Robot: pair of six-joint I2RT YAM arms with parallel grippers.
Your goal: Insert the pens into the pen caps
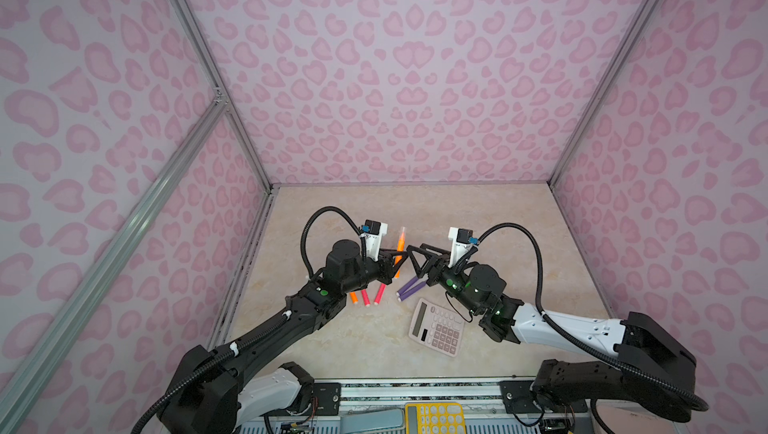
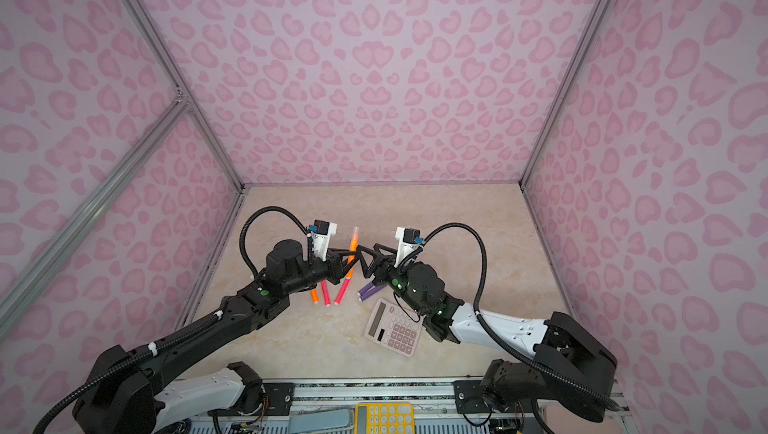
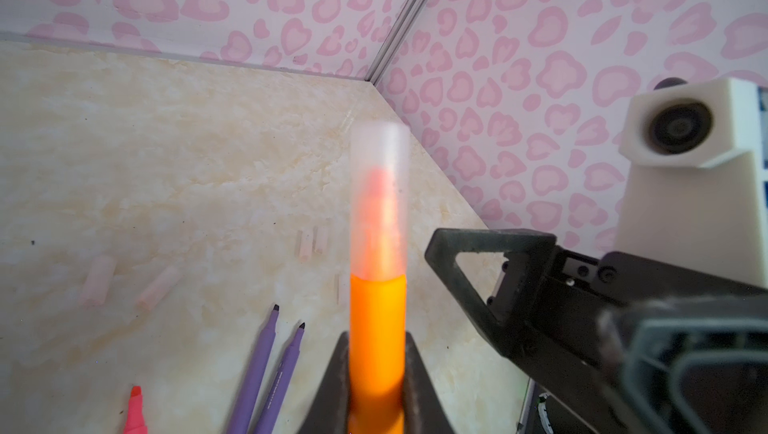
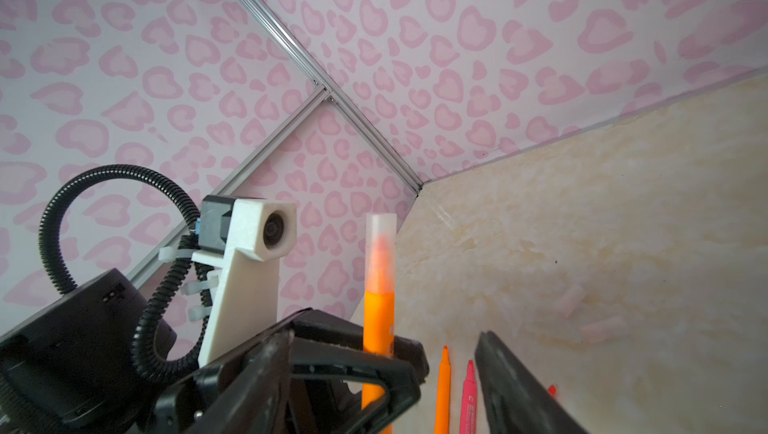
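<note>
Your left gripper [image 3: 376, 342] is clenched on the barrel of an orange pen [image 1: 400, 251]. It holds the pen above the middle of the desk [image 1: 353, 344], tip pointing toward the far side. A clear cap [image 3: 380, 186] sits over that tip, seated down to the orange barrel.

Your right gripper [image 1: 415, 263] is released, with its jaws standing wide. It sits just right of the held pen, and the finger seen from the left wrist camera stands apart from the cap.

On the desk nearer to you and left of the grippers lie a second orange pen [image 1: 353, 297] and two pink-red pens [image 1: 365, 297]. Two purple pens [image 1: 409, 288] lie side by side near the right gripper, just beside the calculator [image 1: 438, 327]. Several loose caps [image 3: 98, 280] lie flat beyond the purple tips, well apart from both grippers.
</note>
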